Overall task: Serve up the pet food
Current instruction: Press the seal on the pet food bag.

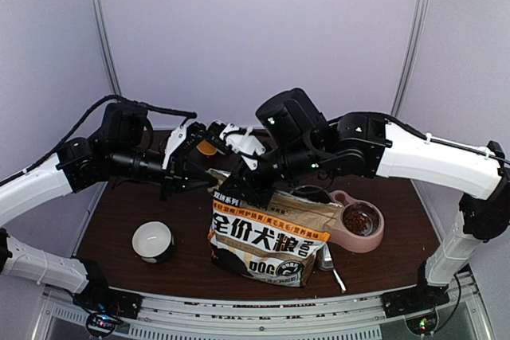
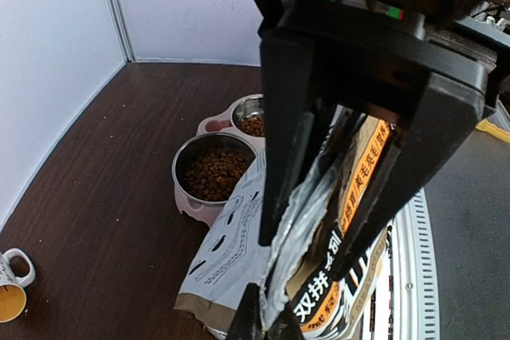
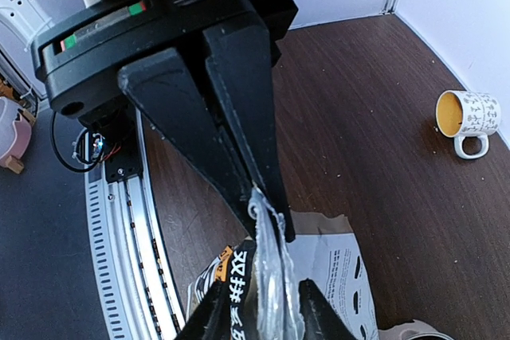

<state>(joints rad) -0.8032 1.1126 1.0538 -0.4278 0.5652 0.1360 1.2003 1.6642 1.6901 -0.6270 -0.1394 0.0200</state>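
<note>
Kibble (image 2: 213, 173) already sits in the pink bowl (image 2: 191, 206); left gripper (image 2: 307, 252) jaws clamp the bag (image 1: 271, 232) top, likely steadying it; whether right gripper (image 3: 259, 212) jaws grip is unclear.

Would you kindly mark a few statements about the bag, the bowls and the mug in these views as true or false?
1. Both steel cups of the pink double bowl hold brown kibble pellets. True.
2. The tan, orange and black printed bag is untouched. False: the left gripper is shut on its top edge.
3. The round white bowl is full of kibble. False: its inside shows white, with no pellets.
4. The white mug with a yellow inside sits on the dark wooden table, apart from the bag. True.
</note>
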